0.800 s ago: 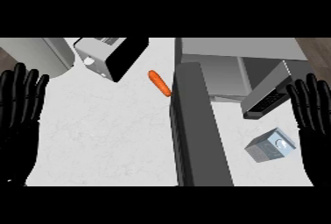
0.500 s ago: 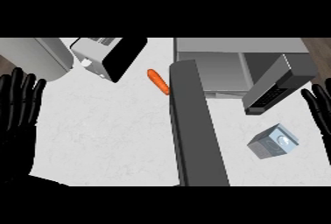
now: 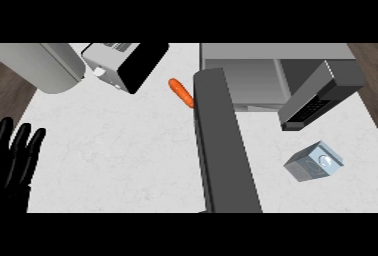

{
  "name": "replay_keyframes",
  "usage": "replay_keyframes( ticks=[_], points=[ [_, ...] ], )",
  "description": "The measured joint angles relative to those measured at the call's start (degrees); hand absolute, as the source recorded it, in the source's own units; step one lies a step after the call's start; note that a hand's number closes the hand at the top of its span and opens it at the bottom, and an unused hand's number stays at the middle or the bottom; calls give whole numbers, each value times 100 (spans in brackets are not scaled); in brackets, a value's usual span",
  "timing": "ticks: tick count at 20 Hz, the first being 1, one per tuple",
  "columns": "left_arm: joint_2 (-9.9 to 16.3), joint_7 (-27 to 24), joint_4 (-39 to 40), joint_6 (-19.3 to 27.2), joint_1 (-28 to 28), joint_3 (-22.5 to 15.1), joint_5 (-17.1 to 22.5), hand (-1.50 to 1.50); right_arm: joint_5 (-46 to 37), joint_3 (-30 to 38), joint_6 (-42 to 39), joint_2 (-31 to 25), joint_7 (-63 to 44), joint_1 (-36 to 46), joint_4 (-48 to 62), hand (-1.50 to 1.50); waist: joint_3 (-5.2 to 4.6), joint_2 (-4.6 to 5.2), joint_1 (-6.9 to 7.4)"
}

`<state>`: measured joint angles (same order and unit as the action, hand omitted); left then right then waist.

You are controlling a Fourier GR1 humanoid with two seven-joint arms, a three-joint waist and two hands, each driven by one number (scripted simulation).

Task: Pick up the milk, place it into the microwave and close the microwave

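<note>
One hand shows, the left hand (image 3: 18, 160), resting at the view's left edge with straight fingers spread upward, holding nothing. The milk (image 3: 314, 161) lies on the white counter (image 3: 111, 150) at the right, just below the microwave (image 3: 255, 75), whose door (image 3: 225, 145) stands open. An orange carrot (image 3: 181, 92) lies near the door's far end, and a toaster (image 3: 122, 65) sits at upper left.

milk (image 3: 314, 167): open counter around | microwave door (image 3: 224, 145): bars left side
</note>
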<state>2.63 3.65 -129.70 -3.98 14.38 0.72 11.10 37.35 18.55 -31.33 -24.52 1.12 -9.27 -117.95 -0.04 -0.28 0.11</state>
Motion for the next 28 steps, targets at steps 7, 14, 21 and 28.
replay_keyframes(
  ticks=[7, 14, 21, 28],
  points=[
    [27, 74, -648, -415, 921, 269, 547, -150, -141, 367, -384, -11, -30, -7, 412, -150, 4, 13, 30],
    [-58, -116, -699, -765, 1526, 397, 572, -150, -1174, 315, -507, 359, 362, 206, 1159, -150, 6, 17, 64],
    [-81, -401, -703, -1192, 2019, 691, 680, -150, -2370, 396, -492, 533, 1281, 370, 2357, -150, 9, 18, 119],
    [-141, -601, -690, -1516, 2371, 836, 764, -150, -3589, 275, -304, 525, 2495, 551, 3815, -150, 14, 23, 143]
  ],
)
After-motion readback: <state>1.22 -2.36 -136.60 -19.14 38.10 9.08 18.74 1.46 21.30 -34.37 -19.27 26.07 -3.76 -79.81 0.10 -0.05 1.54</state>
